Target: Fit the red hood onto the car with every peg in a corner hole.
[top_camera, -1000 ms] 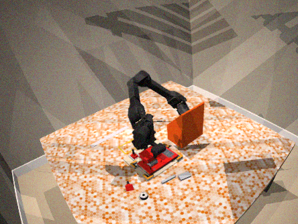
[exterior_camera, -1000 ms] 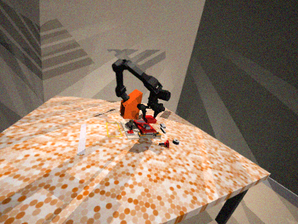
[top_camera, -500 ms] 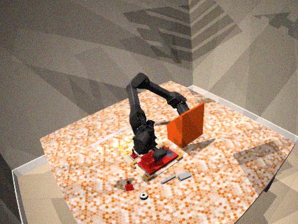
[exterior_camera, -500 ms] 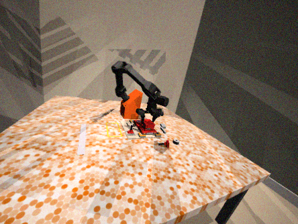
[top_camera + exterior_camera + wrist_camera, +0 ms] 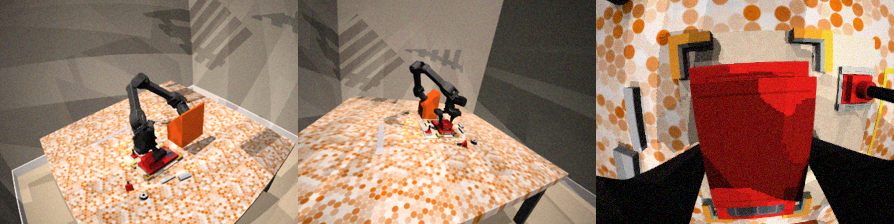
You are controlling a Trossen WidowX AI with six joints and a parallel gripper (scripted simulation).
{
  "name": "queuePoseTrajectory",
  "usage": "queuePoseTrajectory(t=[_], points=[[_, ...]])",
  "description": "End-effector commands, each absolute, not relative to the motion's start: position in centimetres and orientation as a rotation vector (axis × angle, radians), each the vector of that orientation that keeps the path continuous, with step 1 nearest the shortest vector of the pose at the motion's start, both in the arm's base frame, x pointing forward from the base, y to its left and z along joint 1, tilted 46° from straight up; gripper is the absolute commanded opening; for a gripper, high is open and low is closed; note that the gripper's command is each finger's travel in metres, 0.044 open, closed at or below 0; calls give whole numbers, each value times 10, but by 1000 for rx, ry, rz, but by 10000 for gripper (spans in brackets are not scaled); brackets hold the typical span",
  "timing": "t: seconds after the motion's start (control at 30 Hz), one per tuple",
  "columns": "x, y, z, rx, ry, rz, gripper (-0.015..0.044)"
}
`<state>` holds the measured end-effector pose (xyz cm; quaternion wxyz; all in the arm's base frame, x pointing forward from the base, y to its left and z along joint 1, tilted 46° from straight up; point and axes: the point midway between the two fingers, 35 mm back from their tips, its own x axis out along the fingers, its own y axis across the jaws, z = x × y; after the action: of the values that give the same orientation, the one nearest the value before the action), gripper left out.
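My gripper point(image 5: 154, 157) point(image 5: 446, 121) point(image 5: 756, 145) is shut on the red hood point(image 5: 445, 125) point(image 5: 753, 125), one finger at each side. The hood is roughly level and low over the red chassis point(image 5: 171, 153) point(image 5: 746, 67), covering its middle, the engine block and the pegs. A red end of the chassis shows beyond the hood at the top of the wrist view, and its grille end at the bottom. The chassis sits in the beige jig point(image 5: 746, 45) between corner brackets. Whether the pegs are in the holes, or a gap remains beneath the hood, is hidden.
A tall orange block point(image 5: 186, 129) point(image 5: 428, 108) stands close behind the jig. A red part with a black stem point(image 5: 853, 89) point(image 5: 429, 131) stands beside the chassis. Another red part point(image 5: 129, 187), a wheel point(image 5: 143, 195) and grey blocks point(image 5: 184, 176) point(image 5: 635, 117) lie nearby.
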<state>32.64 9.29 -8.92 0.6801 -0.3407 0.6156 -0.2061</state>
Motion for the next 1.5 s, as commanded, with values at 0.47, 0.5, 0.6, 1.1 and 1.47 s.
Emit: queuePoseTrajectory(t=[0.47,0.5,0.6,1.1,1.47], points=[[327,90,-91,-771,1380,-461,0],[327,90,-92,-771,1380,-461,0],[328,89,-93,-771,1380,-461,0],[328,85,-97,-771,1380,-461,0],[328,88,-94,-770,1380,-461,0]])
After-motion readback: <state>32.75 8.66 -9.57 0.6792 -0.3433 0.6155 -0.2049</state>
